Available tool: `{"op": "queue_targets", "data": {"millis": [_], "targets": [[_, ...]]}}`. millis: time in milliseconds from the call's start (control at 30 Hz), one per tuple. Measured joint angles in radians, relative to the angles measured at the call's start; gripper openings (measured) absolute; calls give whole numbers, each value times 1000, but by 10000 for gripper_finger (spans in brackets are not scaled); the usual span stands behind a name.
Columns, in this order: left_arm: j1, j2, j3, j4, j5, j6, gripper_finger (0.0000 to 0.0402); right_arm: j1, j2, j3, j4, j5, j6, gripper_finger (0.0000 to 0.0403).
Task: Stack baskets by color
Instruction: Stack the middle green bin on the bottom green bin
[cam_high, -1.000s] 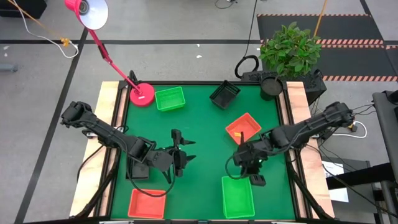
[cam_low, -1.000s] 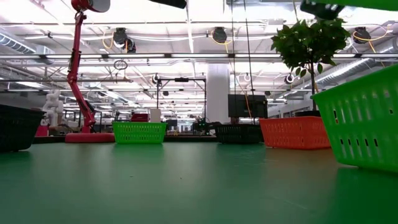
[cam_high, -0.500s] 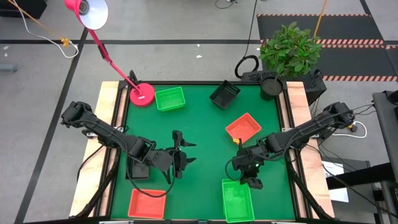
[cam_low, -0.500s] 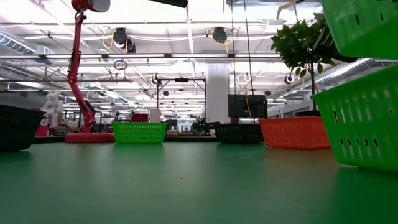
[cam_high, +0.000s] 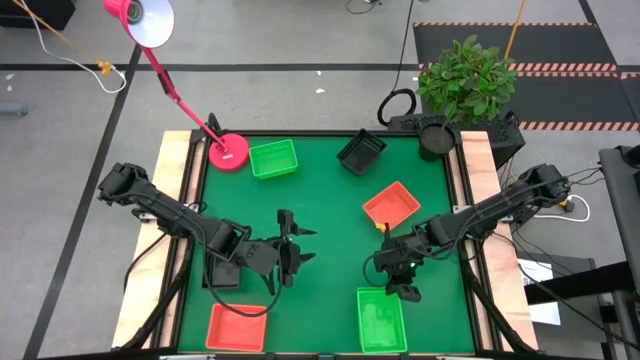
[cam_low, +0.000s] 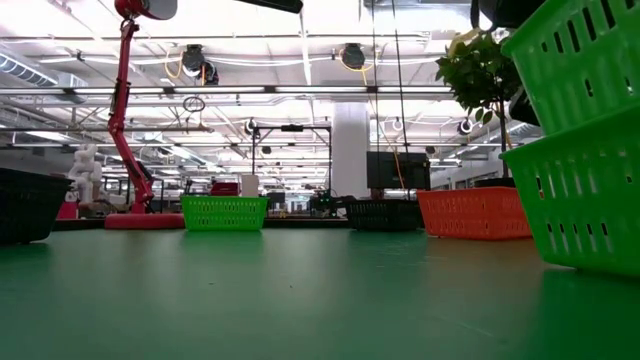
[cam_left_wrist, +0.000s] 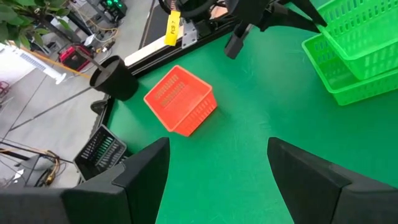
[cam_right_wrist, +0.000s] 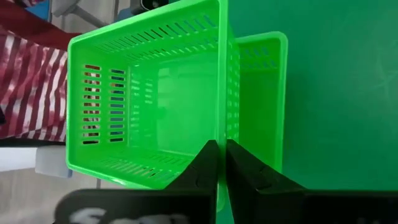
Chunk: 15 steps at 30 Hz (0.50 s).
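**Green basket held over its match at the worktop's lower right**

Green felt covers the worktop (cam_high: 320, 215), which sits between pale wooden side rails on a grey floor, with a potted plant (cam_high: 466, 78) beyond its upper right corner and a pink lamp base (cam_high: 228, 152) at its upper left corner.

Lower right of centre in the high view, the right gripper (cam_high: 400, 285) has its jaws clenched on the wall of a held green basket (cam_right_wrist: 155, 93). That basket hangs tilted just above and partly over a second green basket (cam_high: 381, 320), which rests on the felt at the lower edge of the frame. In the low view the held one shows at the upper right, tipped, with the resting one below it at the right edge.

Left of centre in the high view, the left gripper (cam_high: 288, 252) hovers over bare felt with its jaws released and nothing between them.

Other baskets are spread about: a third green basket (cam_high: 273, 158) near the upper left beside the lamp base, a black basket (cam_high: 361, 151) at upper centre, a red-orange basket (cam_high: 391, 206) right of centre, another red-orange basket (cam_high: 236, 327) at the lower left, and a black basket at left (cam_low: 25, 203), seen at the left edge of the low view.
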Motion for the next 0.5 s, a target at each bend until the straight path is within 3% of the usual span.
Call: {"op": "queue_targets", "data": {"millis": [500], "targets": [[17,0,0,2,22,-24,271,-43,0,-12,34,-34,-3,9]]}}
